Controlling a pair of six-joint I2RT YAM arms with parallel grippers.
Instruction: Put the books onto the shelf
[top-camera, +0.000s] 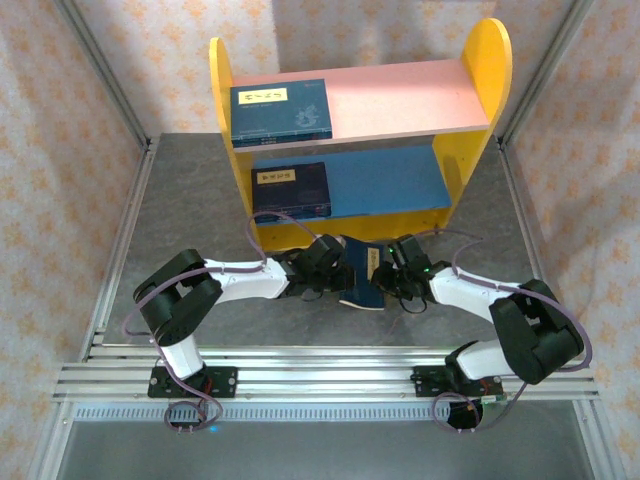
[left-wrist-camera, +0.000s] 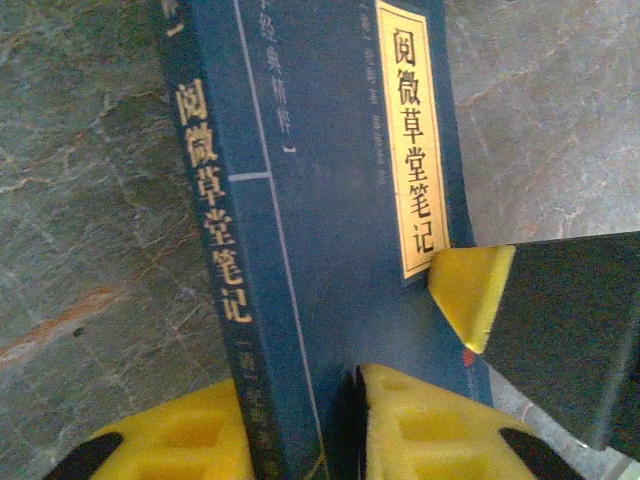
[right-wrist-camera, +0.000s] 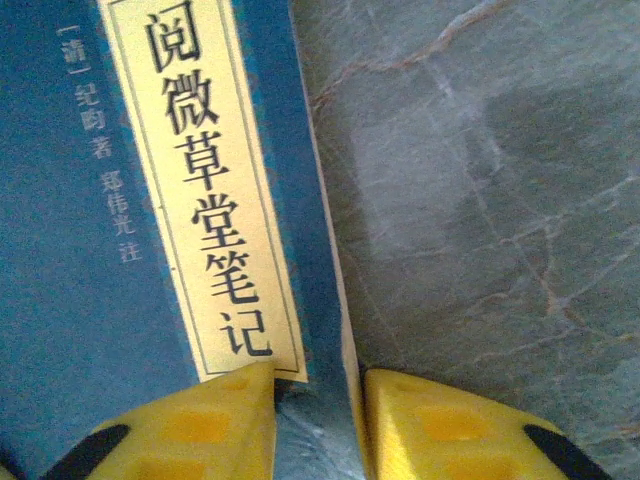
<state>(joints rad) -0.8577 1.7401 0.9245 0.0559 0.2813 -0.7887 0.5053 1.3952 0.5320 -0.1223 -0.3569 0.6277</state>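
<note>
The shelf (top-camera: 487, 75) stands at the back of the table. One navy book (top-camera: 281, 108) lies on its pink upper board (top-camera: 400, 95), and a second book (top-camera: 291, 187) lies on the blue lower board (top-camera: 390, 180). A third book (top-camera: 362, 287) is in front of the shelf, between both grippers. My left gripper (top-camera: 338, 272) is shut on its spine side; the left wrist view has the spine (left-wrist-camera: 215, 230) between the yellow fingers (left-wrist-camera: 425, 430). My right gripper (top-camera: 386, 268) is shut on the opposite edge, one finger (right-wrist-camera: 195, 430) on the cover beside the yellow label (right-wrist-camera: 200, 190).
The grey stone-patterned table (top-camera: 190, 220) has bare room left and right of the arms. Metal frame posts (top-camera: 105, 85) and patterned walls close in the sides and back. An aluminium rail (top-camera: 320, 372) runs along the near edge.
</note>
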